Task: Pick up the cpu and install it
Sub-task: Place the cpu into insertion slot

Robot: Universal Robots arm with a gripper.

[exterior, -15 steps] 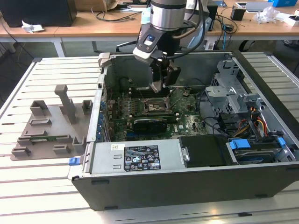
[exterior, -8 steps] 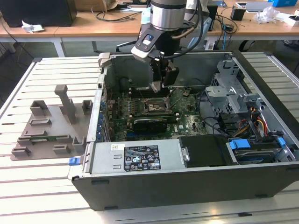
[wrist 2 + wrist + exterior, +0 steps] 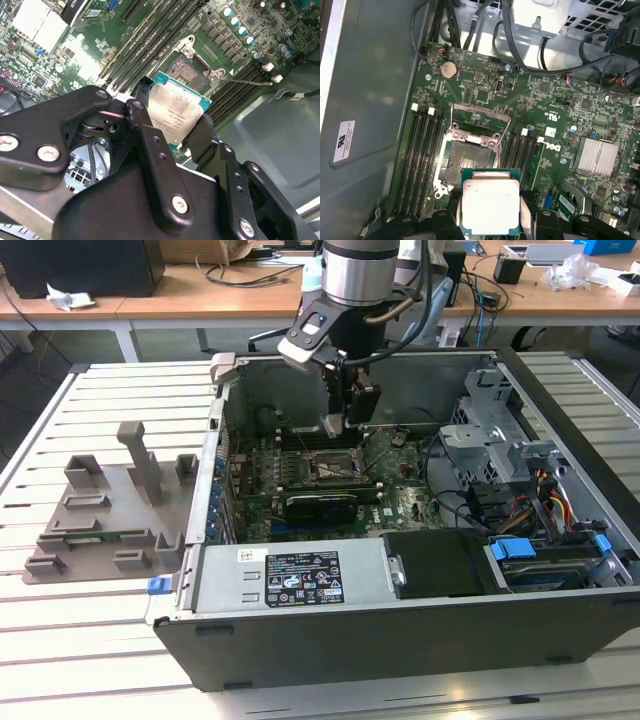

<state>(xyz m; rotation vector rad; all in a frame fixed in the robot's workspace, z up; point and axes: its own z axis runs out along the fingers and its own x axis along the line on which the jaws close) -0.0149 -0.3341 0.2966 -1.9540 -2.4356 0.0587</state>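
The cpu (image 3: 176, 116) (image 3: 490, 202), a flat silver square with a green rim, is clamped between my black fingers (image 3: 145, 125). My gripper (image 3: 345, 425) (image 3: 174, 122) (image 3: 490, 212) hangs inside the open computer case (image 3: 400, 630), just above the motherboard. The dark socket (image 3: 335, 468) (image 3: 187, 70) (image 3: 465, 167) lies open beneath, its metal frame (image 3: 480, 120) flipped back. In both wrist views the chip hovers beside and partly over the socket, apart from it.
A grey plastic tray (image 3: 110, 515) with upright blocks sits on the slatted table at the exterior view's left. Memory slots (image 3: 422, 155) flank the socket. A drive cage (image 3: 490, 440) and cables (image 3: 530, 505) crowd the case's right side. A heatsink (image 3: 597, 157) sits nearby.
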